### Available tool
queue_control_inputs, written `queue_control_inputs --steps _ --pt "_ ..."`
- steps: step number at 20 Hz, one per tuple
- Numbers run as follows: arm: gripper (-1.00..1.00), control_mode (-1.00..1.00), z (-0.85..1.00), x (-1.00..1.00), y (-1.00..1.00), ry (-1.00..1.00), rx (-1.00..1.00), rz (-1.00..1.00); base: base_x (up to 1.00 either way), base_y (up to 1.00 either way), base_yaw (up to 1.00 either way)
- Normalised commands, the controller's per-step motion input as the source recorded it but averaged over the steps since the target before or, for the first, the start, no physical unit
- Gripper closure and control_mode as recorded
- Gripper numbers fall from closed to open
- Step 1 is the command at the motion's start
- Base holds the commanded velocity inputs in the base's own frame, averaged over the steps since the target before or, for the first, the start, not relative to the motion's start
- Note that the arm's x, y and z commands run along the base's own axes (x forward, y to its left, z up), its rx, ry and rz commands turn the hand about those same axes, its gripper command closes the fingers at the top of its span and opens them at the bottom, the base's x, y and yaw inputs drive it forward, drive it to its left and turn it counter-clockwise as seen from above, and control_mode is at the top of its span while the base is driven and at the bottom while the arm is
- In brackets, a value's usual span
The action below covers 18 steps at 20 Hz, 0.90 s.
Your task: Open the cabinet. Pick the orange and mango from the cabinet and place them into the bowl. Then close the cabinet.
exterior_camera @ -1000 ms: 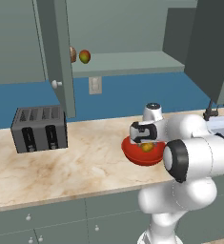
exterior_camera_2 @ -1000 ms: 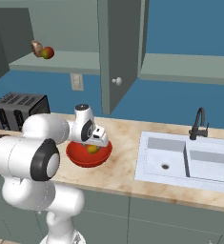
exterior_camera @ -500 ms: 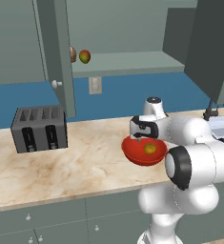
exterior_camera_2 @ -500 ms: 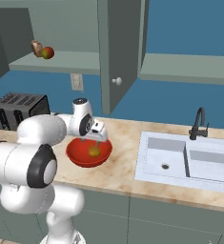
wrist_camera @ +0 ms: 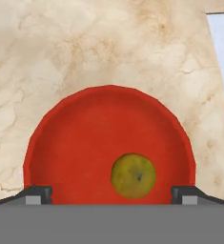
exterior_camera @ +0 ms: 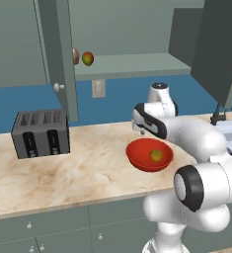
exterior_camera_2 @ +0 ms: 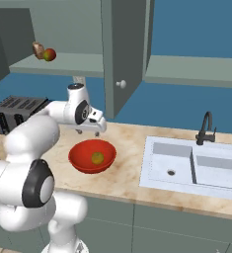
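Observation:
The cabinet (exterior_camera: 56,44) (exterior_camera_2: 120,49) stands open, both doors swung out. On its shelf the mango (exterior_camera: 88,59) (exterior_camera_2: 50,54) lies next to a brownish round item (exterior_camera: 75,56). The red bowl (exterior_camera: 138,153) (exterior_camera_2: 82,154) (wrist_camera: 85,133) rests on the marble counter with the orange (exterior_camera: 156,155) (exterior_camera_2: 97,158) (wrist_camera: 133,175) inside it. My gripper (exterior_camera: 141,131) (exterior_camera_2: 89,132) (wrist_camera: 111,195) hovers above the bowl, pointing down, open and holding nothing. In the hand view its fingertips (wrist_camera: 37,194) sit wide apart on either side of the orange.
A dark toaster (exterior_camera: 40,132) (exterior_camera_2: 16,111) stands on the counter's left. A sink (exterior_camera_2: 196,163) with a black faucet (exterior_camera_2: 206,127) lies right of the bowl. The open door with its knob (exterior_camera_2: 120,84) hangs over the counter behind the bowl.
The gripper has risen out of the bowl, its jaws a little wider. The orange stays lying in the bowl.

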Motion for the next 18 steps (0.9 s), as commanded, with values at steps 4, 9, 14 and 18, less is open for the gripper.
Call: queue_control_inputs --steps 4,9,14,18 --pt "-1.0 -1.0 0.66 -0.49 0.33 -0.03 -0.02 0.01 0.0 0.0 0.0" --pt "-1.0 -1.0 0.51 -0.37 0.48 -0.03 -0.06 0.04 0.0 0.0 0.0" --pt "-1.0 -1.0 0.62 -0.2 0.31 -0.03 0.0 0.03 0.0 0.0 0.0" --pt "-1.0 -1.0 0.76 -0.02 0.23 -0.01 0.0 0.02 0.0 0.0 0.0"
